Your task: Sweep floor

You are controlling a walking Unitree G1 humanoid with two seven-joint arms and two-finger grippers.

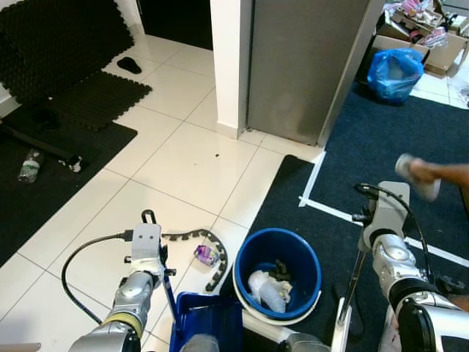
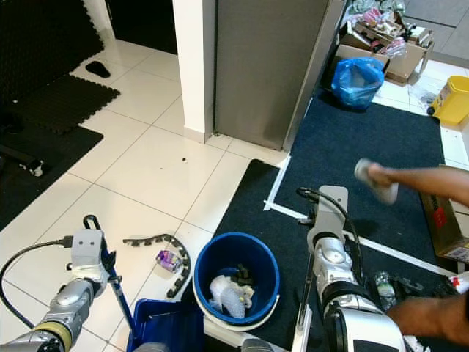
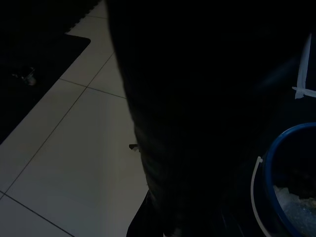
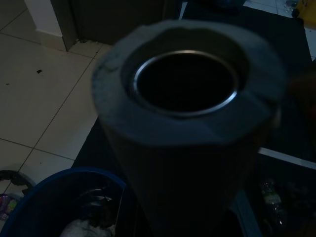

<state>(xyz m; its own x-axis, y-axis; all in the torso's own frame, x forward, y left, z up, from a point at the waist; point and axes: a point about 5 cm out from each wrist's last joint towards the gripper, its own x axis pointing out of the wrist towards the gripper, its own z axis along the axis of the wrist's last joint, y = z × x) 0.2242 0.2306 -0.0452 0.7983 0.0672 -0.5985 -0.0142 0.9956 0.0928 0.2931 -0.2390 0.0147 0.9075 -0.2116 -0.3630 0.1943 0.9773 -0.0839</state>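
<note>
I have the blue dustpan (image 1: pixel 201 319) low in front of me on the white tile floor (image 1: pixel 183 169), its thin upright handle (image 1: pixel 167 293) beside my left tool (image 1: pixel 150 257); I cannot tell how either tool's fingers stand. The right tool (image 1: pixel 385 220) is up on a tube-ended pole (image 4: pixel 185 98), which I take for the broom. Both look light and stiff, so I judge mid-shaft holds best. Litter (image 1: pixel 205 254) and a black chain strip (image 1: pixel 212 253) lie beside the blue bucket (image 1: pixel 245 253).

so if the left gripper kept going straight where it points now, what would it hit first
Probably the white tiled floor, near the curved black segmented strip. The left wrist view is mostly dark, so this is uncertain.
</note>
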